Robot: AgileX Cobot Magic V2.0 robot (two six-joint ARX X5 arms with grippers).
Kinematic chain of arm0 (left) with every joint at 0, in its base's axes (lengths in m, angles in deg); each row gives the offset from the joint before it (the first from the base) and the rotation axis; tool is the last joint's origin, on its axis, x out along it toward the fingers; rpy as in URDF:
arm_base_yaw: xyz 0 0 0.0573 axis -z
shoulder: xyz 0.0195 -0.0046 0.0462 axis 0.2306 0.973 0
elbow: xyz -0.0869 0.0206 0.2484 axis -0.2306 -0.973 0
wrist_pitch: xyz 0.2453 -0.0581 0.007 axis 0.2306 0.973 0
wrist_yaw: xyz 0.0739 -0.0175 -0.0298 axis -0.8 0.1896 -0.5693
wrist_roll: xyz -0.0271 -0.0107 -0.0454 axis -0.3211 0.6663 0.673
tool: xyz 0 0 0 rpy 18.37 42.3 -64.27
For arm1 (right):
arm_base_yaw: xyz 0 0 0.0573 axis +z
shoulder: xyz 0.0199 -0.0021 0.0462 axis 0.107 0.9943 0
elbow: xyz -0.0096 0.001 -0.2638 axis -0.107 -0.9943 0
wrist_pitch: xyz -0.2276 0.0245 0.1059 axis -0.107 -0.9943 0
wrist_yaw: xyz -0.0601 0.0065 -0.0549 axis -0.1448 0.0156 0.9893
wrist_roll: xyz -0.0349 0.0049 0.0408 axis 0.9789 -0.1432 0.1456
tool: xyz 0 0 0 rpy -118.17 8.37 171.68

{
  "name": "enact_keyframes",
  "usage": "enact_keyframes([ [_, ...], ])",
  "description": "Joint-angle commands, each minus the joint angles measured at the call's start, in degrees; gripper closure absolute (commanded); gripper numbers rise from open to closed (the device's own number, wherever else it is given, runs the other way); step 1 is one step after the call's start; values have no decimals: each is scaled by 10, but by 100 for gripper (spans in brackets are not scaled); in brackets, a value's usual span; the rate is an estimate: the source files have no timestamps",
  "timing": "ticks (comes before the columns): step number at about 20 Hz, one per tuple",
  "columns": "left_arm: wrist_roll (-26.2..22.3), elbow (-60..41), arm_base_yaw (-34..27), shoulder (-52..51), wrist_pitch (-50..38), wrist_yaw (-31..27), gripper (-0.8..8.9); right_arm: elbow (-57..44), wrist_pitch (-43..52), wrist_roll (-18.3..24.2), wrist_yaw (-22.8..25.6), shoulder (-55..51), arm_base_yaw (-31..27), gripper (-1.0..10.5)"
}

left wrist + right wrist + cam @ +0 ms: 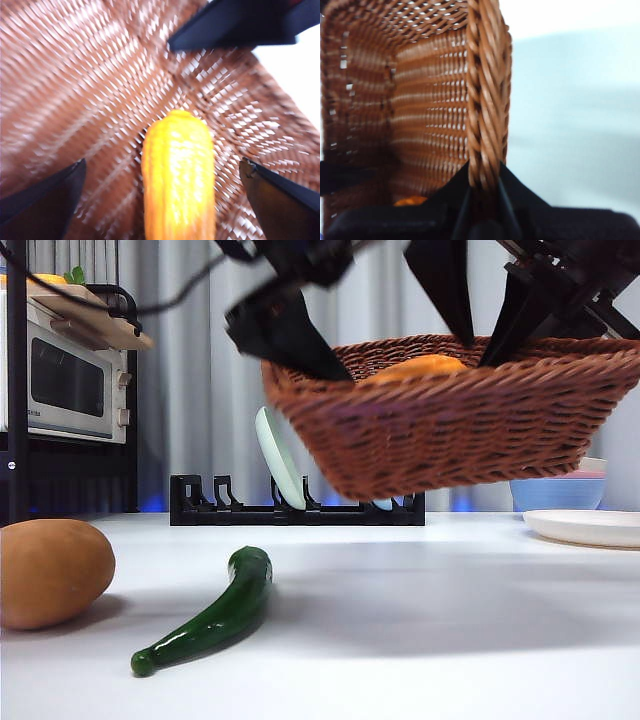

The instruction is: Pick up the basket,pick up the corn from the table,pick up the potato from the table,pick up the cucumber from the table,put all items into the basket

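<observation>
Right hand (484, 187) clamps the raised basket's (470, 430) rim; left hand (162, 200), jaws apart, straddles the corn (178, 175) inside. The tilt toward seven o'clock could spill it.

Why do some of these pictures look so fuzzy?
Left wrist view: the reddish-brown woven wicker basket is smeared with blur, and the glossy orange-yellow corn cob shows washed-out glare. Right wrist view: the basket's braided rim is soft, too close. Front view: the dark green cucumber is sharp, with a soft shadow.
</observation>
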Motion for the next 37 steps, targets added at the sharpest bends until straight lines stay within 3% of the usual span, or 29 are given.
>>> enact_keyframes([
  [1,-16,19,6,-46,49,-1,302,0,10,-6,-6,-1,1,963],
  [3,-40,40,11,-101,120,-6,306,0,10,-2,-5,-1,1,963],
  [7,-44,47,15,-218,273,-14,311,0,10,3,-5,-1,0,963],
  [10,-35,47,15,-271,412,-94,311,0,10,7,-5,-1,0,963],
  [12,-3,38,15,-284,494,-163,311,0,11,8,-5,-1,0,963],
  [14,32,4,15,-293,524,-206,310,0,12,12,-5,-1,0,962],
  [18,55,-89,9,-294,461,-205,266,0,13,18,-5,-1,0,963],
  [22,46,-156,-38,-277,354,-127,239,0,12,18,-5,-1,0,963],
  [29,-26,-161,-187,-163,284,9,243,0,9,19,-5,-1,0,963],
  [37,-62,-161,-264,0,228,45,250,0,-18,33,-5,-1,0,963],
])
